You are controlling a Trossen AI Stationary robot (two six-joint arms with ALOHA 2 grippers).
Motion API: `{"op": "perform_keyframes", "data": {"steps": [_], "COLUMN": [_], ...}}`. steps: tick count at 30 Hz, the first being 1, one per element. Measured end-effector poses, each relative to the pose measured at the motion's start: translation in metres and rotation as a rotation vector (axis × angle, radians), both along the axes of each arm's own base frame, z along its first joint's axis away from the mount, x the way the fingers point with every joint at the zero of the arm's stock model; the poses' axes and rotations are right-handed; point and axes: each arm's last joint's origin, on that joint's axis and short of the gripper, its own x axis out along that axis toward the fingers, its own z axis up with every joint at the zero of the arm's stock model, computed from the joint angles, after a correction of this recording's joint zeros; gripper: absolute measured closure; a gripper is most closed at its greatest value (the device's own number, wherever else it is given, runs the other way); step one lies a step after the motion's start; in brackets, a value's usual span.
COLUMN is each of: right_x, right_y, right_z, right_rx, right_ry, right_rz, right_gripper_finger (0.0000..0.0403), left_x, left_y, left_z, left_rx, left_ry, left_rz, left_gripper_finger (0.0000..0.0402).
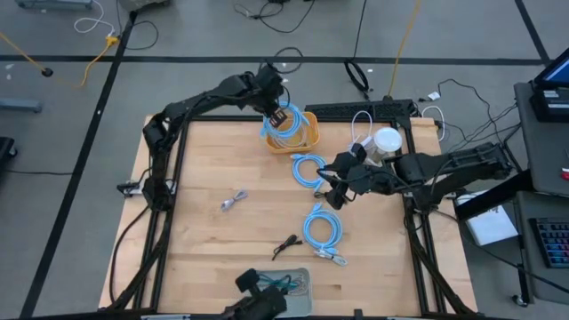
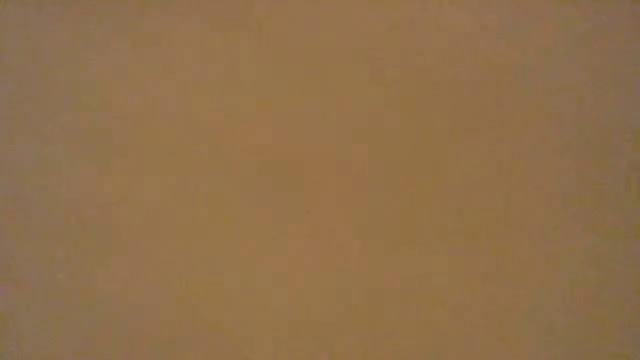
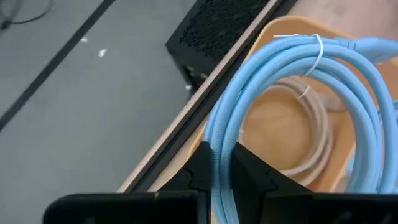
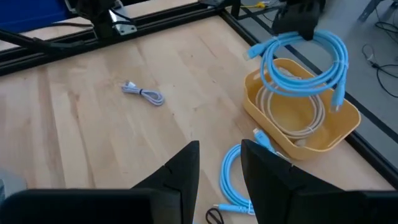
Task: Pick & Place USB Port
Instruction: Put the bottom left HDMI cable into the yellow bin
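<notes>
Left hand (image 3: 221,180) pinches the blue cable (image 3: 298,93) above the yellow bin (image 1: 307,133) at twelve o'clock on the surface — lower it well inside before letting go; right hand (image 4: 219,165), spread, waits near the middle.

Overhead table (image 1: 204,249) view; left wrist camera close on yellow bin (image 4: 323,140).

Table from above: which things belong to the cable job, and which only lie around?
Job:
- blue cable coil, held over the bin by the left gripper
- yellow bin, beige cable inside
- right gripper, open, over the table

Lying about:
- grey cable
- white cup
</notes>
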Motion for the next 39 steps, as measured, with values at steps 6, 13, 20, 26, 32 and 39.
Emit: {"op": "perform_keyframes", "data": {"steps": [6,13,20,26,32,39], "right_x": [0.001,0.003,0.005,0.005,0.007,0.007], "right_y": [-0.008,-0.013,-0.014,-0.014,-0.016,-0.016], "right_z": [0.001,0.002,0.005,0.005,0.007,0.008], "right_rx": [0.000,-0.001,-0.005,-0.005,-0.007,-0.008], "right_ry": [-0.012,-0.020,-0.054,-0.053,-0.075,-0.084], "right_rz": [-0.031,-0.045,-0.043,-0.042,-0.047,-0.045], "right_gripper_finger": [0.0293,0.0293,0.0293,0.0293,0.0293,0.0293], "left_x": [-0.004,0.005,0.015,0.020,0.020,0.022], "left_y": [0.008,0.007,0.012,0.009,0.013,0.014], "left_z": [-0.002,-0.011,-0.043,-0.040,-0.033,-0.033], "left_rx": [-0.016,-0.001,-0.049,-0.010,0.013,0.030], "left_ry": [-0.010,0.010,0.067,0.058,0.031,0.023], "left_rz": [-0.077,-0.141,-0.174,-0.195,-0.191,-0.204], "left_gripper_finger": [0.0370,0.0370,0.0370,0.0370,0.0370,0.0370]}}
